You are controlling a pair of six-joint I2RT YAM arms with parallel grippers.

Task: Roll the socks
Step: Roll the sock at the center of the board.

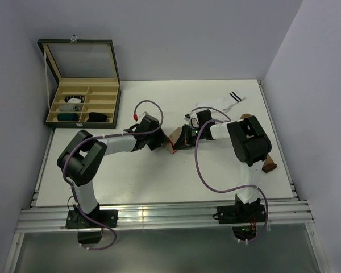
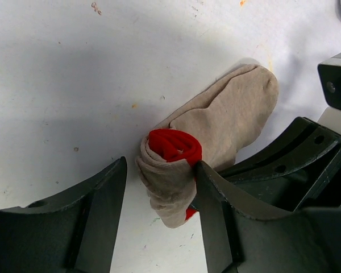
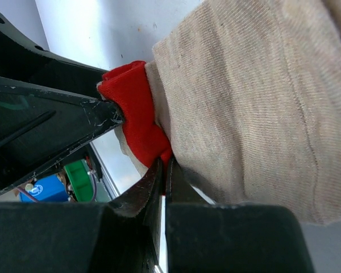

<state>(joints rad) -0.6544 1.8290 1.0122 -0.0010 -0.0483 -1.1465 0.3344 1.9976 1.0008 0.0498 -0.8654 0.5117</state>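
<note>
Partly open, left pincer (image 2: 160, 170) straddles the rolled beige sock (image 2: 233, 114).

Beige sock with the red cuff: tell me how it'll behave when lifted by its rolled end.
The beige sock would probably hang limp: its unrolled toe lies flat on the table. The rolled red cuff looks loose, so it may unwind. Soft knit should squash in the left gripper, not slip.
</note>
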